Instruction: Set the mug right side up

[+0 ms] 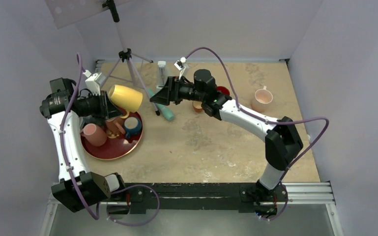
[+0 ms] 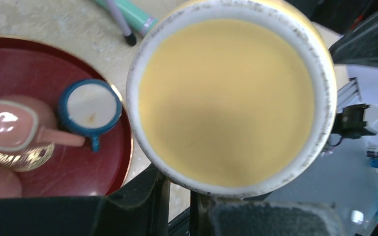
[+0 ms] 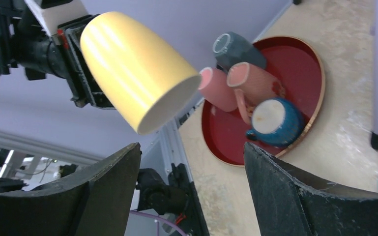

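My left gripper (image 1: 105, 100) is shut on a yellow mug (image 1: 126, 97) and holds it in the air on its side, above the far edge of the red tray (image 1: 103, 150). The mug's wider end points right, toward my right gripper (image 1: 155, 101). In the left wrist view one round yellow end of the mug (image 2: 228, 93), with a whitish speckled ring, fills the frame above my left gripper (image 2: 184, 196). My right gripper (image 3: 191, 147) is open and empty, a short way from the mug (image 3: 130, 69) and facing it.
The red tray (image 3: 314, 64) holds a blue mug (image 1: 132, 127), pink mugs (image 1: 94, 134) and a dark grey mug (image 3: 236, 49). A tripod (image 1: 125, 54) and a teal object (image 1: 164, 112) stand behind the tray. A pink mug (image 1: 262, 100) sits far right.
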You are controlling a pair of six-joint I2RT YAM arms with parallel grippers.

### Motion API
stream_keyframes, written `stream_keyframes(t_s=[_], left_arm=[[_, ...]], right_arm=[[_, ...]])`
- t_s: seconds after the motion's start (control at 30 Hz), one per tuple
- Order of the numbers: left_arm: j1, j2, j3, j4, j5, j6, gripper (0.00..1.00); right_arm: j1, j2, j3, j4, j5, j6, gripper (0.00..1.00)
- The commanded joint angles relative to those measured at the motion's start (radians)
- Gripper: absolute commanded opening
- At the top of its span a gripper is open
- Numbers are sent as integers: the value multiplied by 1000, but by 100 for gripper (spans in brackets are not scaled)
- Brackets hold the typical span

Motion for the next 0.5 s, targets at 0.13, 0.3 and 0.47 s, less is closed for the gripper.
stream_keyframes(t_s=[0.13,0.3,0.47], left_arm=[[-106,-20,16,306,199,-343,0],[-169,-21,-26,379,176,-411,0],[-250,-27,-67,444,182,-461,0]], right_arm=[[21,64,117,277,-155,163,78],[25,86,113,447,-214,247,73],[25,116,151,511,-227,283,66]])
